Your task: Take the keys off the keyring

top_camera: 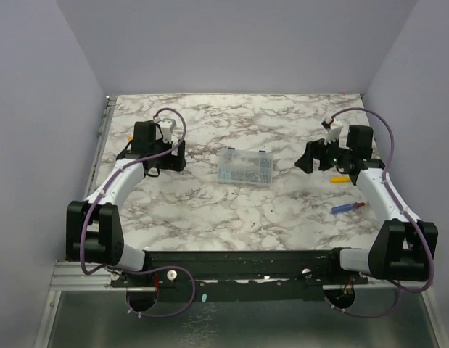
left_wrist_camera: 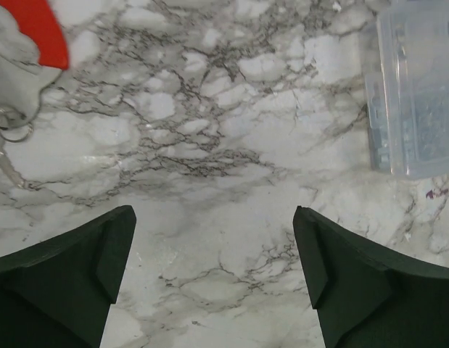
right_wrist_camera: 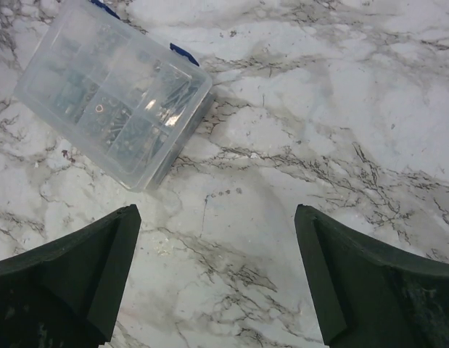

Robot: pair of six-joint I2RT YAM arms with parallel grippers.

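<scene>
In the left wrist view a red plastic tag (left_wrist_camera: 39,29) lies at the top left corner over a grey metal key (left_wrist_camera: 14,83). Just below it is the thin wire keyring (left_wrist_camera: 19,138), with a small key blade (left_wrist_camera: 8,170) hanging from it. They lie on the marble, far left of and beyond my left gripper (left_wrist_camera: 212,214), which is open and empty. My right gripper (right_wrist_camera: 217,210) is open and empty over bare marble. In the top view the left gripper (top_camera: 170,156) is at the back left and the right gripper (top_camera: 311,156) at the back right; the keys are hidden there.
A clear plastic compartment box (top_camera: 246,168) lies mid-table between the grippers; it also shows in the left wrist view (left_wrist_camera: 416,87) and the right wrist view (right_wrist_camera: 115,90). A blue-and-red stick (top_camera: 349,208) and a small yellow piece (top_camera: 341,178) lie by the right arm.
</scene>
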